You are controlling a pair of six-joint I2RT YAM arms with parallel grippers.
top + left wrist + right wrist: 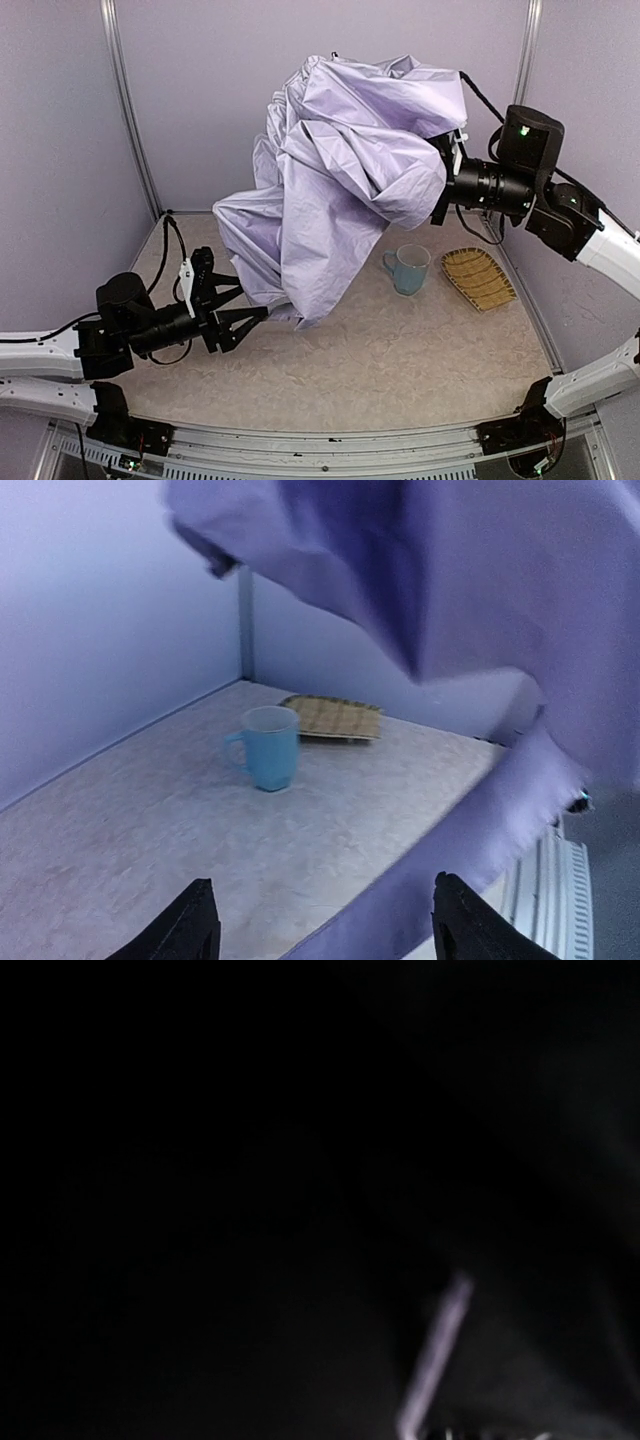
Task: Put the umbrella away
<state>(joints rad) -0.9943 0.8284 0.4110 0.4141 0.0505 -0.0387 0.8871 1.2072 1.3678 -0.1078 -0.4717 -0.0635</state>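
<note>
**A:** Where is the umbrella (340,170)?

**B:** In the air, clear of the table (400,380). Its lavender canopy is loose and billowed. It hangs from the end of the right arm, high at the back, and trails down to the left to about the left gripper's height.

**A:** Is the right gripper (447,178) really gripping it?

**B:** I can't see its jaws. They are buried in the cloth, and that wrist's camera shows only darkness. But nothing else bears the umbrella, so I judge it is clamped on it somewhere inside the folds.

**A:** And the left gripper (252,320)?

**B:** It is spread wide and grasps nothing. It sits low on the left. In its wrist view the lower hem (470,830) runs across between the fingers (190,930), nearer one than the other.

**A:** So what is the step?

**B:** Catching the loose canopy so it can be gathered in, I'd say. To do it well, the left gripper should close only once the cloth lies deep between its pads, because thin fabric pinched at the very edge slips out. After that it should draw the hem in snugly while the right arm holds level.

**A:** Anything to mind?

**B:** The woven tray (478,277) and the light blue mug (408,268) stand near each other on the right of the table. Both are well apart from the left gripper. Hanging cloth could brush the mug, so keep the bundle high.
</note>
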